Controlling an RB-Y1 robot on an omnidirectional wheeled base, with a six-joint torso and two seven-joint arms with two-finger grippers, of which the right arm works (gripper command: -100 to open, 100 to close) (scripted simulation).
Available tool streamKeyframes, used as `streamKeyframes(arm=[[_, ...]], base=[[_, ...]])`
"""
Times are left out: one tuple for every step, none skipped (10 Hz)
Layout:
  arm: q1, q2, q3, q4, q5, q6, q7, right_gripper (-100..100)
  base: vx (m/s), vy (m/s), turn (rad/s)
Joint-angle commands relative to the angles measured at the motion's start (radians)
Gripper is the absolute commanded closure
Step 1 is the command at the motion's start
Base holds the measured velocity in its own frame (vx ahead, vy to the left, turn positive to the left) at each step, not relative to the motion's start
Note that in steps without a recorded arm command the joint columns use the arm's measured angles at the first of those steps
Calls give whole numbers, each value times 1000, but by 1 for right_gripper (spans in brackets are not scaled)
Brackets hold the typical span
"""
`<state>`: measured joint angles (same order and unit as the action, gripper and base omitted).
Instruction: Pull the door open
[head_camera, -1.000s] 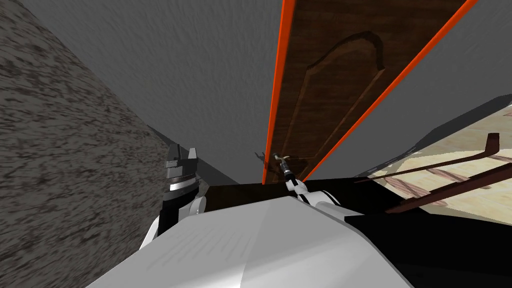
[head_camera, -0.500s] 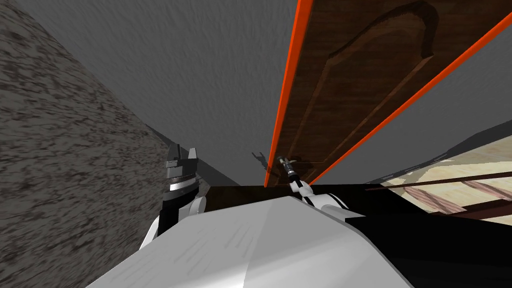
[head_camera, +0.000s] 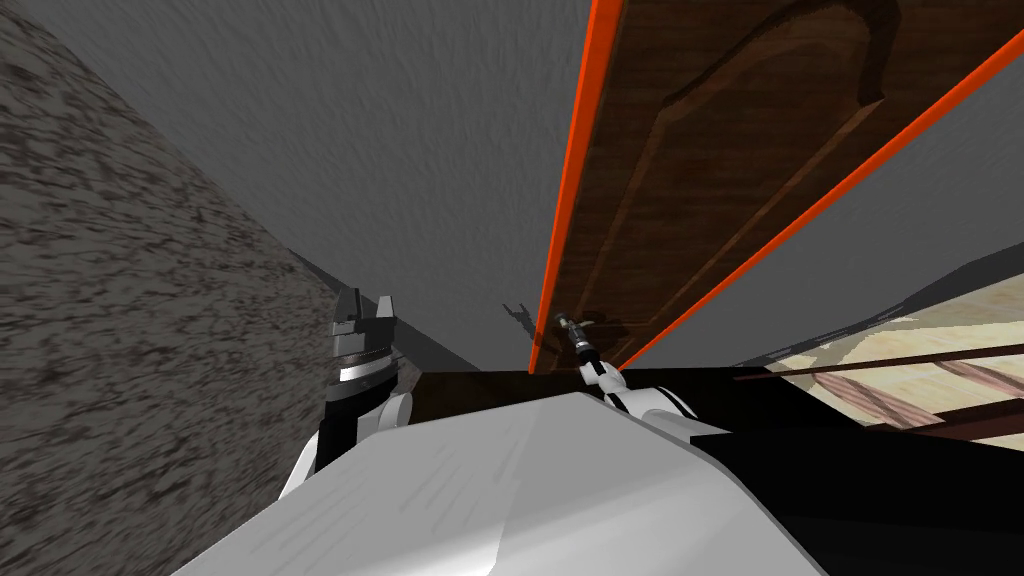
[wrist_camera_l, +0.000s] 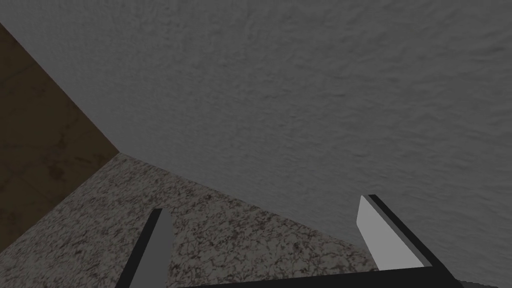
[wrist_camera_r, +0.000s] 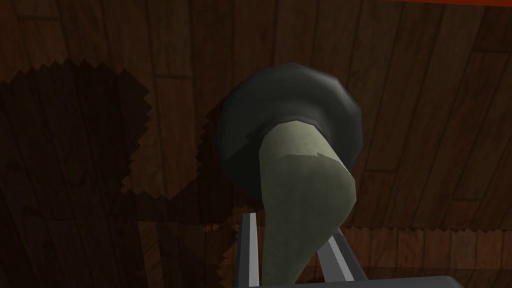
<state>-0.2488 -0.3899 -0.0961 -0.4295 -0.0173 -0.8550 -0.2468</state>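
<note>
A dark brown wooden door (head_camera: 700, 150) with an arched panel stands in an orange frame (head_camera: 570, 200). Its handle (head_camera: 582, 322) is a pale olive lever (wrist_camera_r: 300, 200) on a dark round base (wrist_camera_r: 290, 100). My right gripper (head_camera: 566, 320) reaches out to it. In the right wrist view the right gripper (wrist_camera_r: 290, 230) is shut on the lever, one finger pressed on each side. My left gripper (head_camera: 365, 305) is held up at my left beside the grey wall, and in the left wrist view the left gripper (wrist_camera_l: 264, 204) is open with nothing in it.
A grey wall (head_camera: 400, 150) runs left of the door, with a speckled grey surface (head_camera: 120, 330) further left. To the right lie a pale patterned floor (head_camera: 940, 370) with dark wooden bars (head_camera: 900, 360) and a black area (head_camera: 850, 470).
My head view has shifted, so the door now sits larger and further right in it. The right gripper has settled onto the handle. The left arm has not moved.
</note>
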Motion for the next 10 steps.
streamKeyframes(arm=[[0, 0, 0, -1, 0, -2, 1, 100], [0, 0, 0, -1, 0, -2, 1, 100], [1, 0, 0, 1, 0, 0, 0, 100], [1, 0, 0, 1, 0, 0, 0, 100], [1, 0, 0, 1, 0, 0, 0, 100], [1, 0, 0, 1, 0, 0, 0, 100], [1, 0, 0, 1, 0, 0, 0, 100], [1, 0, 0, 1, 0, 0, 0, 100], [1, 0, 0, 1, 0, 0, 0, 100], [1, 0, 0, 1, 0, 1, 0, 100]], base=[[-5, 0, -2], [0, 0, 0], [-91, -37, 21], [-126, -35, 31], [-158, -13, 15], [-174, -3, -1], [-194, -2, -1], [-204, -27, 2], [-208, -24, 9], [-208, -59, 11]])
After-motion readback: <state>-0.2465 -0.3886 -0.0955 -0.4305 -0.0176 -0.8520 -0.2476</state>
